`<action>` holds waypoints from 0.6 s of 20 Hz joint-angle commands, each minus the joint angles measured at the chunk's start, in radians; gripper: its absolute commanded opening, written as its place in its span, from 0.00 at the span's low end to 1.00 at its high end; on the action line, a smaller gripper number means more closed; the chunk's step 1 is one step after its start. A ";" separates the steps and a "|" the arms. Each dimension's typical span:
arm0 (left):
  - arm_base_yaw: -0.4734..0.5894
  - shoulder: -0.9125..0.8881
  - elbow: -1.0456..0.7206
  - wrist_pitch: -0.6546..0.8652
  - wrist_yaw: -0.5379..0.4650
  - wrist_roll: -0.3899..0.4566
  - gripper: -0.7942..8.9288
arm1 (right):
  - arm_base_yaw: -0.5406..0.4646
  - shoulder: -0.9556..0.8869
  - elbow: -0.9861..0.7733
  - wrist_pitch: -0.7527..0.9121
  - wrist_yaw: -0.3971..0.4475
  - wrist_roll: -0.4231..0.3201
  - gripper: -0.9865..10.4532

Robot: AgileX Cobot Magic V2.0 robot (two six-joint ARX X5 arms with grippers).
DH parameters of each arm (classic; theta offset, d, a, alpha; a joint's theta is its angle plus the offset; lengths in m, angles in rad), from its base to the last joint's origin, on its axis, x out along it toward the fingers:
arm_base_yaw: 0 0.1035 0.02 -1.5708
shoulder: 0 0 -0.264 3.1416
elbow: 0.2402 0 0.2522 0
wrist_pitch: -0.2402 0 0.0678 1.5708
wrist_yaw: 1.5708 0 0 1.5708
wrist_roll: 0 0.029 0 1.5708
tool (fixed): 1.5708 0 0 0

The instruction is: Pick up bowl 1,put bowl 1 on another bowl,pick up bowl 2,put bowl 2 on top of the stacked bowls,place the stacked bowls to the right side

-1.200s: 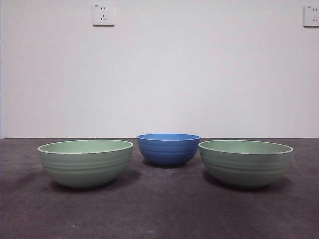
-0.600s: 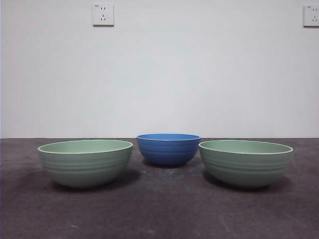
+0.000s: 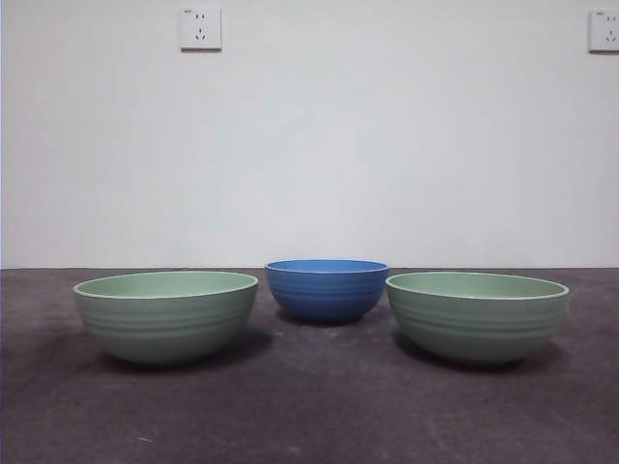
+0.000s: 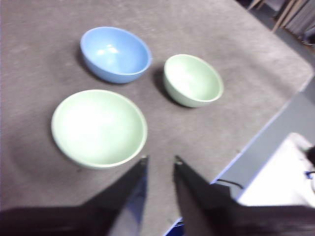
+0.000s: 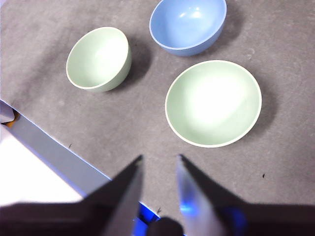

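Note:
Three bowls stand apart on the dark table. In the front view, the ridged blue bowl (image 3: 327, 288) is at the back middle. One pale green bowl (image 3: 166, 315) sits to the left of it and another pale green bowl (image 3: 477, 315) to the right. No arm shows in that view. My left gripper (image 4: 160, 160) hovers high, open and empty, short of the left green bowl (image 4: 98, 128), with the blue bowl (image 4: 115, 54) beyond. My right gripper (image 5: 159, 158) hangs open and empty above the table near the right green bowl (image 5: 213, 103), the blue bowl (image 5: 188, 24) past it.
The table's edge (image 4: 256, 140) runs close to the left gripper, and the same edge (image 5: 54, 152) runs near the right gripper. A white wall with two sockets (image 3: 200, 29) stands behind the table. Bare grey tabletop (image 3: 319, 396) lies in front of the bowls.

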 commanded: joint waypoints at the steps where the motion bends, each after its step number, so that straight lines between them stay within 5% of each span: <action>1: -0.003 -0.001 0.002 0.003 -0.040 -0.022 0.67 | 0.002 0.002 0.004 0.003 0.002 0.024 0.53; 12: -0.003 -0.001 0.002 0.003 -0.037 -0.041 0.67 | 0.002 0.002 0.004 0.002 0.003 0.048 0.58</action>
